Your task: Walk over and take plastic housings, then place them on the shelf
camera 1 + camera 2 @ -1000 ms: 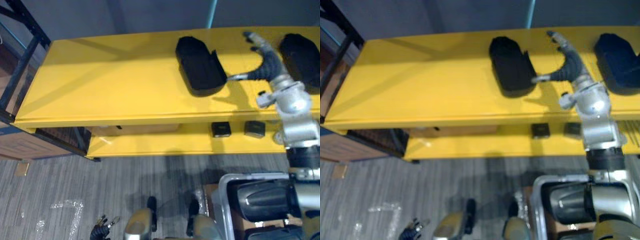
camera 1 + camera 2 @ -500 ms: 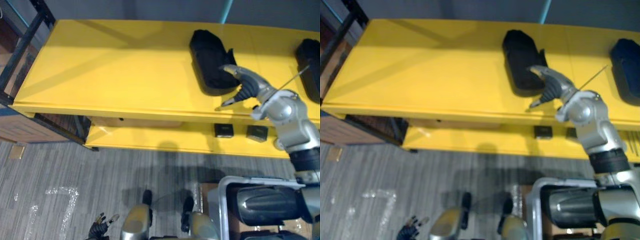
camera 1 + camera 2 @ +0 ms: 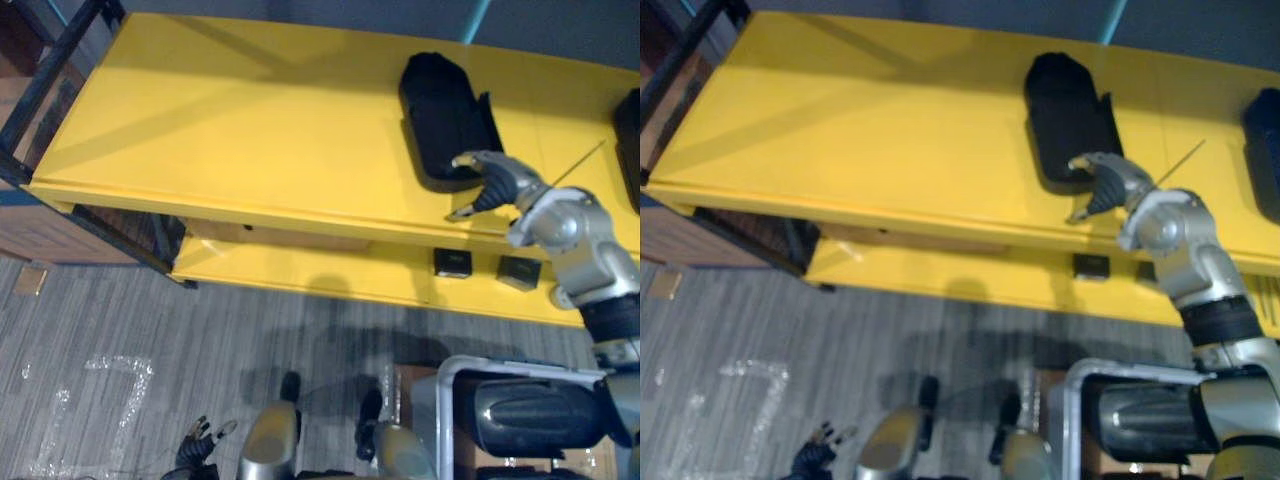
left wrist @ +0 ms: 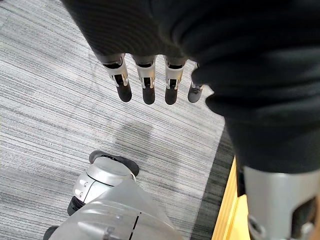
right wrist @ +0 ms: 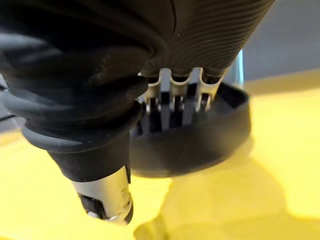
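Note:
A black plastic housing [image 3: 448,118] lies open side up on the top board of the yellow shelf [image 3: 240,130]. A second black housing [image 3: 630,140] shows at the shelf's right edge. My right hand [image 3: 497,182] hovers at the near end of the first housing, close to the shelf's front edge. Its fingers [image 5: 175,100] reach over the housing's near rim [image 5: 200,145] and are closing, and the thumb [image 5: 107,205] is outside it; nothing is held. My left hand [image 3: 200,455] hangs low beside me, its fingers [image 4: 147,85] straight above the floor.
The lower yellow board carries two small black boxes [image 3: 453,262] [image 3: 518,270]. A grey bin [image 3: 455,385] with more dark housings stands at the lower right. A black metal rack [image 3: 45,75] and a brown box [image 3: 40,235] stand at the left.
My right hand has drawn back from over the shelf toward its front edge, its fingers less spread. The whole picture has also shifted, so the camera moved.

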Controlling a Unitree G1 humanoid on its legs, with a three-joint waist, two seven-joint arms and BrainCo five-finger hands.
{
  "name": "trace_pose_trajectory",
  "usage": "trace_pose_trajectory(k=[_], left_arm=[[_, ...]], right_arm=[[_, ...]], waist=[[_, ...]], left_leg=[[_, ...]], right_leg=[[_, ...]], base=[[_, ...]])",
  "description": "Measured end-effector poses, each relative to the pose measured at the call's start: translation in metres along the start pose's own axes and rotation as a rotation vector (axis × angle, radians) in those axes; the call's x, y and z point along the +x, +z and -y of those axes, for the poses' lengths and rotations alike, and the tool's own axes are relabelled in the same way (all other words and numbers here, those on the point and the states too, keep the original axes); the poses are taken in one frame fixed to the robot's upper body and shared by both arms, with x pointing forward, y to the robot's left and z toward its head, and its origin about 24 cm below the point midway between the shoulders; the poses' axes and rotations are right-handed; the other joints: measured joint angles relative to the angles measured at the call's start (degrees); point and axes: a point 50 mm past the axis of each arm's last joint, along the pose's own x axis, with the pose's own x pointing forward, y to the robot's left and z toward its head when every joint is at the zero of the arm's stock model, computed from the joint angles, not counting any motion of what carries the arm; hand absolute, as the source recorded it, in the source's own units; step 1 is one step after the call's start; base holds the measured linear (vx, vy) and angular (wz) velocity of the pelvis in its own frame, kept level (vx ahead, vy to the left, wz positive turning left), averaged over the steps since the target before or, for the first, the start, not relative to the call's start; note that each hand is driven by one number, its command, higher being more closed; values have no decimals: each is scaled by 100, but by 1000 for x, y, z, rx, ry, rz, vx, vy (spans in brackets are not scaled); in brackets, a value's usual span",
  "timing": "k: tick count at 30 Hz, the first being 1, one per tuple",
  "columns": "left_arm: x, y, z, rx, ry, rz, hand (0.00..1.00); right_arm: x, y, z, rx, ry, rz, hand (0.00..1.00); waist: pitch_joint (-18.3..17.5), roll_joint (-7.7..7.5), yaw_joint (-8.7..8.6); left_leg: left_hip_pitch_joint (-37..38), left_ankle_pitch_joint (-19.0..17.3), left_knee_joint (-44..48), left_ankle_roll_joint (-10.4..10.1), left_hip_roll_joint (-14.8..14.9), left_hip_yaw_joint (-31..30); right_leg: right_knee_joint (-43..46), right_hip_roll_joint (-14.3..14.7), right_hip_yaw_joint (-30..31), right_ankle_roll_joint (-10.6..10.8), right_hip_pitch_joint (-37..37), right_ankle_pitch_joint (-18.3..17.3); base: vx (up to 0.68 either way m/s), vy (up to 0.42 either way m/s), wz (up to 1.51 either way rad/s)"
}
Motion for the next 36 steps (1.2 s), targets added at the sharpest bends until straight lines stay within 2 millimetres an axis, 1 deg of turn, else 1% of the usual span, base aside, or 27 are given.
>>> trace_pose_trajectory(k=[3, 9, 15, 18, 21, 27, 32, 36], left_arm=[[0, 0, 0, 0, 0, 0, 0], [0, 1, 0, 0, -4, 5, 0], [0, 3, 1, 0, -6, 16, 0], [0, 4, 1, 0, -4, 19, 0], [0, 7, 1, 0, -1, 31, 0], [0, 9, 2, 0, 2, 39, 0], [0, 9, 1, 2, 4, 40, 0], [0, 14, -4, 14, 11, 54, 0]], right_arm=[[3, 1, 5, -4, -5, 0, 100], [4, 2, 1, -9, 20, -2, 100], [4, -3, 3, -35, -8, -66, 100], [3, -8, -3, -60, 9, -99, 100], [3, -8, -3, -60, 8, -111, 100], [3, -8, -2, -66, -29, -103, 100], [3, -5, -5, -97, -28, -82, 100], [4, 4, -8, -197, -24, -11, 100]], waist=[[0, 0, 1], [1, -1, 33], [22, -41, 76], [36, -67, 88], [40, -74, 92], [81, -152, 141], [90, -170, 172], [115, -218, 188]], left_leg=[[3, 0, -1, 0, 1, -10], [-34, 2, -3, -3, -1, -51], [-95, 7, 2, -11, 0, -95], [-114, 6, 2, -11, -4, -94], [-141, 5, 9, -12, -6, -114], [-174, -1, 42, -10, -5, -129], [-184, -93, 170, -3, 13, -51], [-189, -179, 290, -5, 59, 45]], right_leg=[[0, 2, -4, -2, 5, -1], [-8, 5, -48, -8, 12, -5], [-41, 13, -112, -11, 10, -7], [-61, 14, -116, -11, 9, -6], [-76, 18, -136, -12, 9, -6], [-82, 24, -139, -14, 2, -4], [-81, 35, -58, -16, 8, -4], [-82, 74, 50, -17, 4, -1]], base=[[0, 0, 0], [-4, -5, 3], [-4, -7, 5], [0, 0, 0], [7, -5, 3], [3, -4, 1], [-5, 9, -8], [-3, 6, -14]])
